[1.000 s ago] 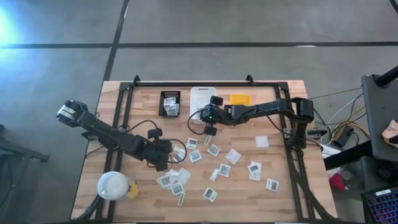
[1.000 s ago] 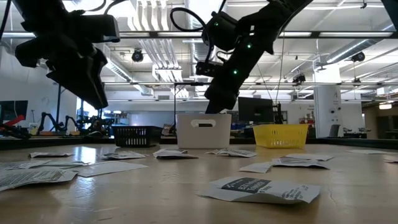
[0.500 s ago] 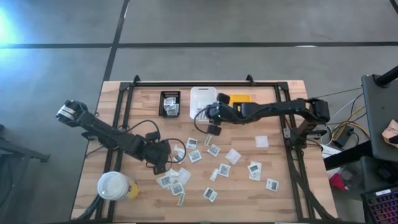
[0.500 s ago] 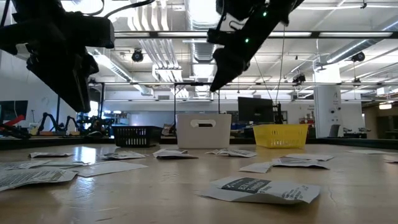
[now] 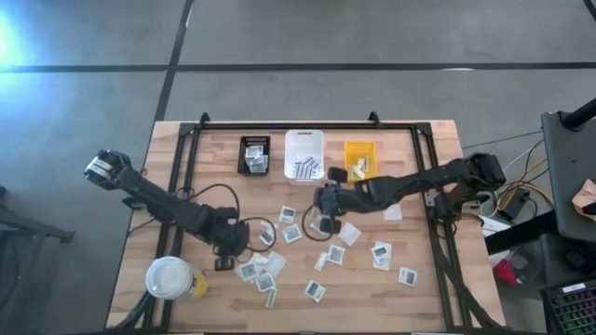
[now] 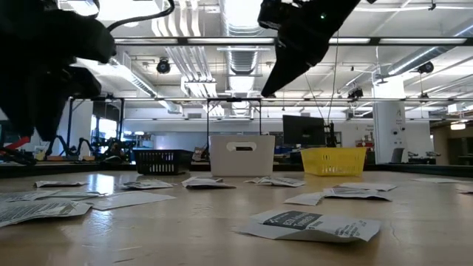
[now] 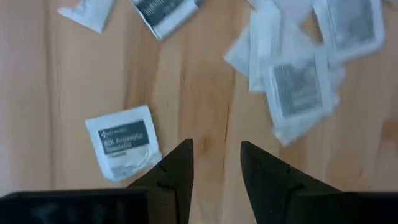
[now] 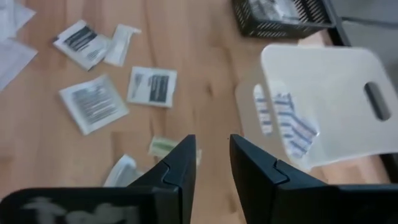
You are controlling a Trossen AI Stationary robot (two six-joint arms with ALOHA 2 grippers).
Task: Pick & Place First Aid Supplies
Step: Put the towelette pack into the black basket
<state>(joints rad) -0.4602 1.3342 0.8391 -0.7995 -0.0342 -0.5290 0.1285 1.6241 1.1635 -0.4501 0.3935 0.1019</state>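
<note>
The first aid supplies are small flat packets [image 5: 291, 233] strewn over the middle of the wooden table; more lie in the three bins at the far edge. My left gripper [image 5: 229, 249] points down, open, above bare wood beside a white packet with a dark patch [image 7: 124, 142] and a loose pile [image 7: 298, 87]. My right gripper [image 5: 324, 220] hangs open and tilted above the packets, on the near side of the white bin [image 8: 323, 106]. Blue-striped packets [image 8: 286, 124] lie in that bin. Nothing is between either pair of fingers [image 7: 216, 146] [image 8: 211, 143].
The black bin [image 5: 254, 154], white bin [image 5: 304, 154] and yellow bin [image 5: 359, 158] stand in a row at the far edge. A large white-lidded cup [image 5: 170, 277] stands at the near left. Black frame rails [image 5: 186, 167] run along the table's sides.
My right gripper has come away from the white bin, going up and toward the table's near edge until it is over the strewn packets. My left gripper has turned at the wrist, its tip swinging a little toward the table's left edge. The packets lie as before.
</note>
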